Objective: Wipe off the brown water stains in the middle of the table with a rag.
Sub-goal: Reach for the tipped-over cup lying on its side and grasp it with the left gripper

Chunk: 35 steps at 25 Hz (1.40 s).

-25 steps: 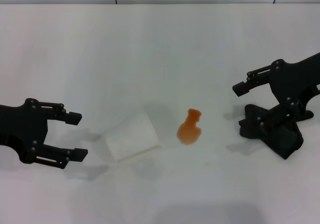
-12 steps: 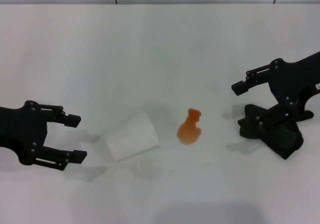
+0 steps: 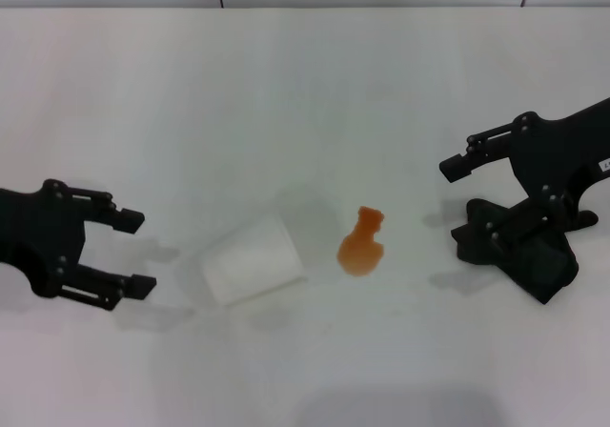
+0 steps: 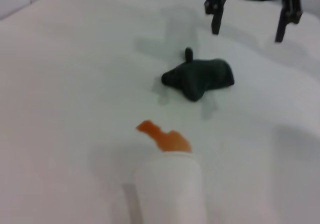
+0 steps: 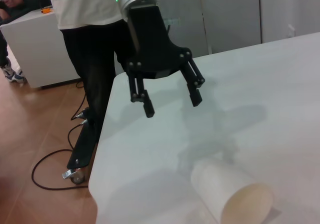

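The brown water stains (image 3: 361, 245) form a small orange blotch mid-table, also in the left wrist view (image 4: 165, 136). The dark rag (image 4: 200, 77) lies crumpled on the table (image 3: 305, 93) at the right, largely under my right arm (image 3: 551, 270). Hovering over the rag, my right gripper (image 3: 456, 205) is open and holds nothing; the left wrist view shows it (image 4: 247, 32) above the cloth. My left gripper (image 3: 138, 251) is open at the left, apart from the cup, and appears far off in the right wrist view (image 5: 172, 105).
A white paper cup (image 3: 253, 260) lies on its side just left of the stain, its mouth visible in the right wrist view (image 5: 235, 194). Beyond the table's left edge (image 5: 102, 149) a person stands, with floor and cables below.
My left gripper has drawn back to the left, away from the cup, still open. The right gripper has barely shifted.
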Motion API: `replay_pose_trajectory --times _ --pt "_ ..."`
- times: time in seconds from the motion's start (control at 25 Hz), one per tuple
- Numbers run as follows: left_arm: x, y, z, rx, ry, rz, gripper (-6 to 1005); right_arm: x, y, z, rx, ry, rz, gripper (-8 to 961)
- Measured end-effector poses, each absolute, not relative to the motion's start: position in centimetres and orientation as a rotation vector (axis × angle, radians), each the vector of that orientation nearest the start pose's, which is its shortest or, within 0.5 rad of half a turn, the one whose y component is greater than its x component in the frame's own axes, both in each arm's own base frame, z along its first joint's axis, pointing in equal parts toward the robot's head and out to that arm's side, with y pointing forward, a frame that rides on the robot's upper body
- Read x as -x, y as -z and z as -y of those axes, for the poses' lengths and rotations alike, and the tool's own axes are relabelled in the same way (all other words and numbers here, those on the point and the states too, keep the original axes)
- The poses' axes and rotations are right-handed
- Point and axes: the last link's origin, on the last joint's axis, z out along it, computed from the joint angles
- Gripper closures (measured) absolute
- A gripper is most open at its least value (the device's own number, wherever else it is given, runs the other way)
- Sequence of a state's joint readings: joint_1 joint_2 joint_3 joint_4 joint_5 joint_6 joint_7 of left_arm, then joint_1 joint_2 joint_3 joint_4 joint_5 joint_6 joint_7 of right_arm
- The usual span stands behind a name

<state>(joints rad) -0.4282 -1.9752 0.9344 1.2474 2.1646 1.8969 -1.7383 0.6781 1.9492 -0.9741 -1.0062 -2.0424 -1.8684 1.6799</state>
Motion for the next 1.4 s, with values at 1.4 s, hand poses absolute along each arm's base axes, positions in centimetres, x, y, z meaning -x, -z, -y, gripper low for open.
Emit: replay_pose_trajectory --times 1.4 --pt "20.1 0.1 -34.7 3.037 -0.335 0.469 155 -16.7 -4.7 -34.7 3.189 -0.295 -0.192 96"
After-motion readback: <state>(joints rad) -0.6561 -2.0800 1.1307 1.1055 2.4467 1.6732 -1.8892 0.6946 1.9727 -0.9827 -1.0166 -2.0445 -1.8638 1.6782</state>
